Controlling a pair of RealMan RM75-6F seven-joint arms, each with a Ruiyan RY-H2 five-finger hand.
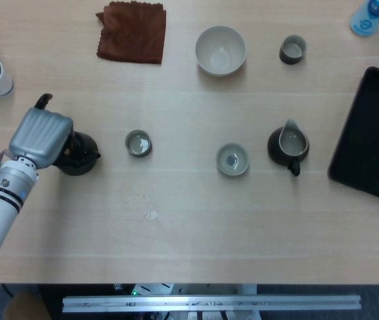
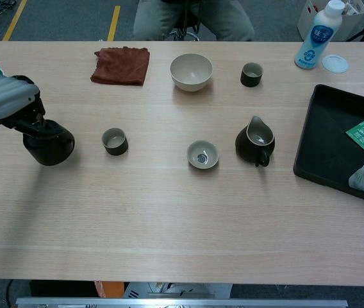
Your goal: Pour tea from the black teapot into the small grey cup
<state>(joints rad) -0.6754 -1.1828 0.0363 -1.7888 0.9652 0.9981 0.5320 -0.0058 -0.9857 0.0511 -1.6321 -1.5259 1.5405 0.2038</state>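
My left hand's fingers (image 2: pixel 33 123) are wrapped down over the top of the round black teapot (image 2: pixel 49 144), grasping it by its handle; the grey back of my left hand (image 1: pixel 39 138) covers most of that grasp from the head view, so only the pot's dark body (image 1: pixel 79 155) and my black thumb above the hand show there. From the chest view the teapot looks lifted a little off the light wooden counter (image 2: pixel 182 218), though I cannot tell for sure. My right hand shows in neither view, so I cannot say how its fingers lie.

The small grey cup (image 2: pixel 115 141) stands upright on the counter just to the right of the teapot, apart from it. Further right sits a shallow pale bowl-shaped cup (image 2: pixel 202 154), and beside that a dark glazed pitcher with a spout (image 2: pixel 255 142). Toward the far edge lie a folded brown cloth (image 2: pixel 121 65), a larger cream bowl (image 2: pixel 191 71) and another small dark cup (image 2: pixel 252 74). A black tray (image 2: pixel 326 147) sits at the right edge, with a white plastic bottle (image 2: pixel 318 33) behind it
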